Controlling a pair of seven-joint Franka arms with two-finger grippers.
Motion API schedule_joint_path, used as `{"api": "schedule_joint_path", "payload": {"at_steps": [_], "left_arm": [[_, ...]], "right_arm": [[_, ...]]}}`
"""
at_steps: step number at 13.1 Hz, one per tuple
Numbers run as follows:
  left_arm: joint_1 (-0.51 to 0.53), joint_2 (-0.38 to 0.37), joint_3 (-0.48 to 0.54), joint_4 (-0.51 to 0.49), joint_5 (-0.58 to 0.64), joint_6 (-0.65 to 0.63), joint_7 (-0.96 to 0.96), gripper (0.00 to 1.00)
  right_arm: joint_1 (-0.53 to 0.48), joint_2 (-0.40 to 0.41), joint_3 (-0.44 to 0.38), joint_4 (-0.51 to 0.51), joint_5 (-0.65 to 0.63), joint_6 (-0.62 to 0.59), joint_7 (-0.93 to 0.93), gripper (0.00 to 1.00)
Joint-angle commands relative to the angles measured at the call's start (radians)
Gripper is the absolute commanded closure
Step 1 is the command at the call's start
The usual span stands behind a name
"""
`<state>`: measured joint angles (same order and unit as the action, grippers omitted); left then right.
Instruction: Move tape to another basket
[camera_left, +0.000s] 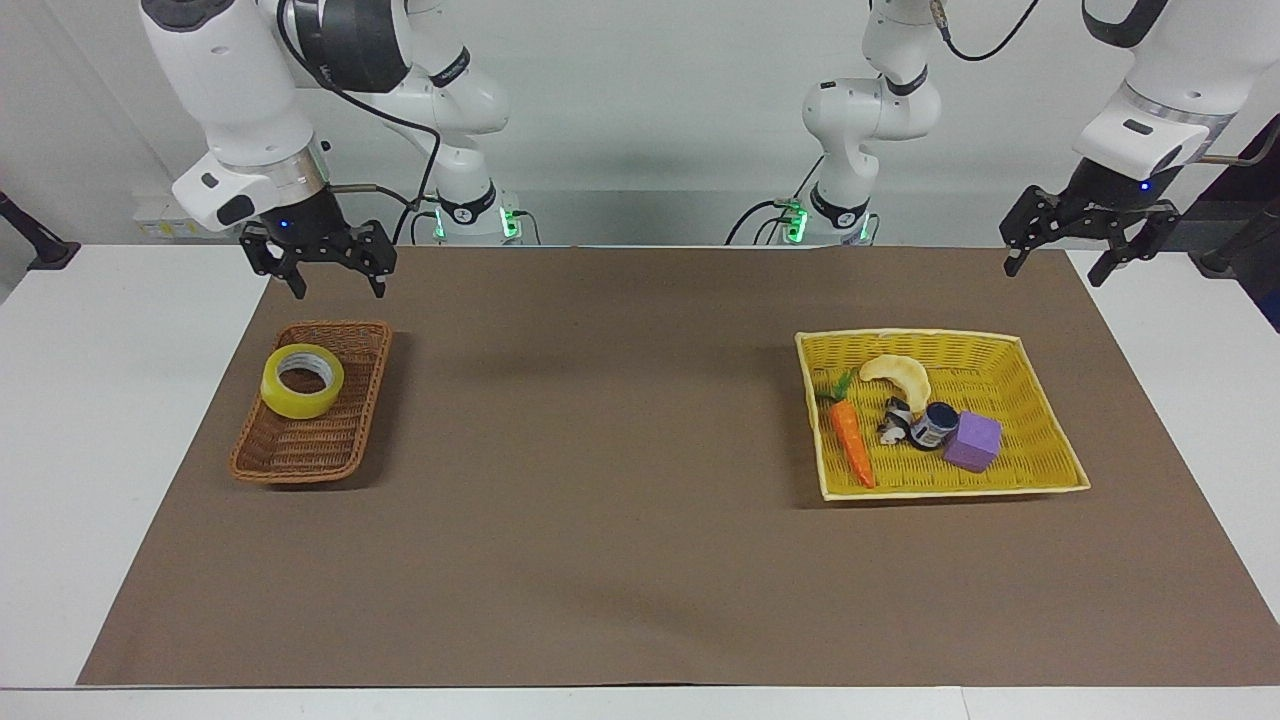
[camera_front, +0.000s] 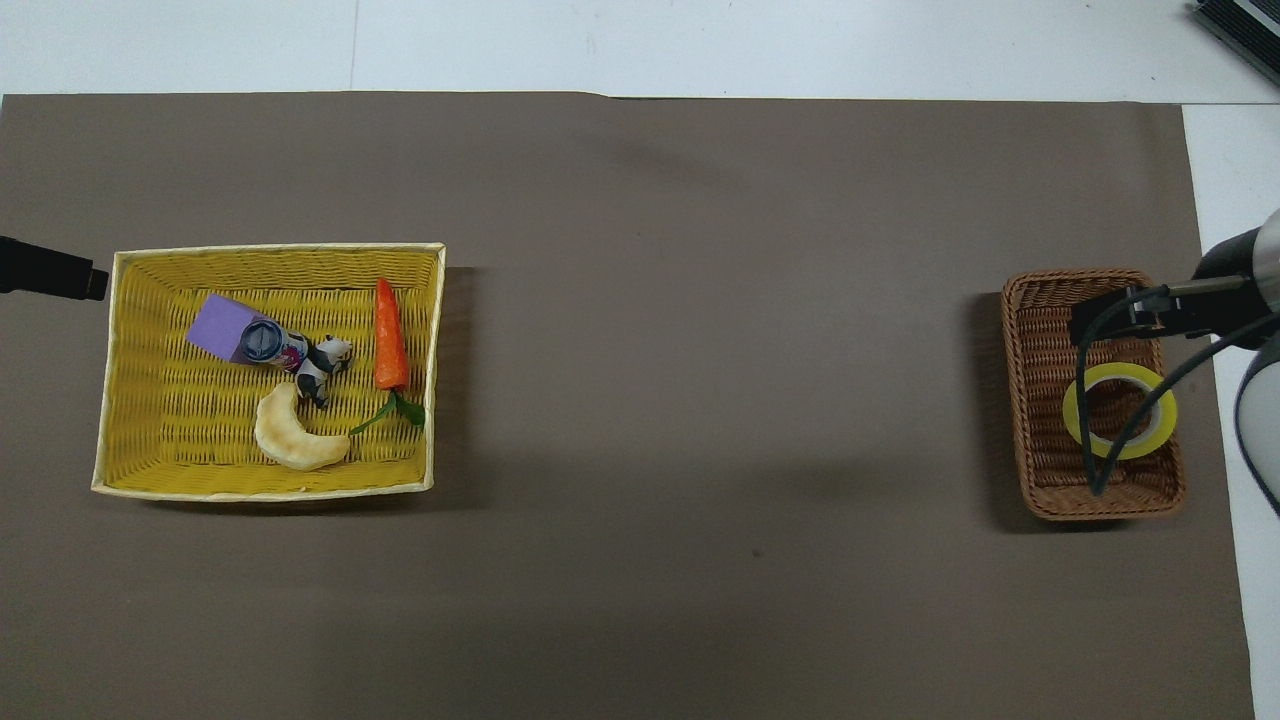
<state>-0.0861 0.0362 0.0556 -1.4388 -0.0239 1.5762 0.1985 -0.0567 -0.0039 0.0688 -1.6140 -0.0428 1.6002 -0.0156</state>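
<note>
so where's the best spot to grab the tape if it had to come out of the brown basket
Probably the wall of the ring, from straight above. The tape lies nearly flat in the basket with its hole facing up, so one finger could drop into the core and the other outside the rim. The wicker sides hem it in, so a sideways approach looks poor. The right end effector, open above, is the closer one.

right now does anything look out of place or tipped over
Nothing stands out. The tape lies flat in the brown basket, hole up. In the yellow basket the carrot, purple cube and small jar lie loosely jumbled, with nothing spilled. Both tools, the right and the left, hang open and empty.
</note>
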Motion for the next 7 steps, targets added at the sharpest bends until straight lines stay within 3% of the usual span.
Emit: {"api": "schedule_joint_path", "payload": {"at_steps": [1,4,7], "left_arm": [[0.009,-0.01,-0.01,0.003,0.015,-0.015,-0.005,0.0],[0.009,-0.01,-0.01,0.003,0.015,-0.015,-0.005,0.0],[0.009,-0.01,-0.01,0.003,0.015,-0.015,-0.005,0.0]], "right_arm": [[-0.014,-0.008,0.002,-0.012,0.026,-0.025,-0.024,0.0],[-0.015,-0.01,-0.004,-0.007,0.03,-0.054,0.13,0.0],[-0.012,-0.008,-0.004,-0.004,0.03,-0.048,0.135,0.0]]}}
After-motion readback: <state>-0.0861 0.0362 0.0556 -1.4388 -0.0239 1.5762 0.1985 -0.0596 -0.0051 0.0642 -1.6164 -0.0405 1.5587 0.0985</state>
